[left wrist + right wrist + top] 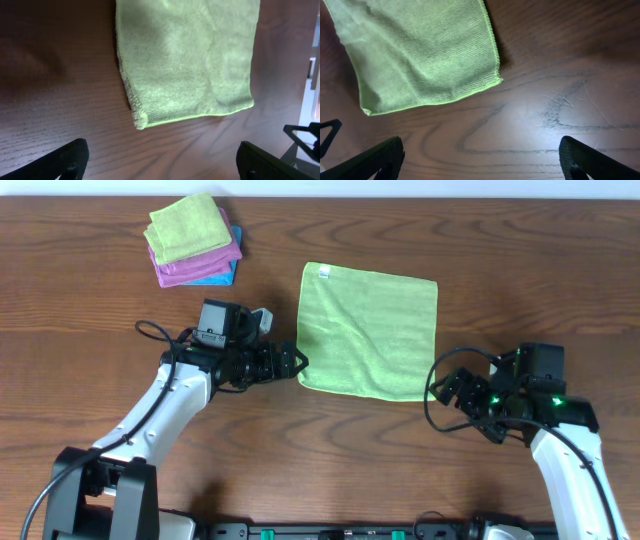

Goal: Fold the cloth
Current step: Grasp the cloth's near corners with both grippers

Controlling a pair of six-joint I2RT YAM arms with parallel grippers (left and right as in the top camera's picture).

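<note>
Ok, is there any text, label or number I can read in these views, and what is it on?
No readable text anywhere.
White tag at a corner of the lime-green cloth: too small to show any print.
Stack of folded cloths and wooden table: no visible marks.

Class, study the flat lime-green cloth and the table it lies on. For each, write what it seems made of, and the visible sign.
Lime-green cloth: probably terry or microfibre fabric, matte; fine ribbed pile and a stitched hem show close up. Table: dark wood or wood-look laminate, faintly glossy; grain lines and soft light reflections show, but which of the two it is stays unclear.
</note>
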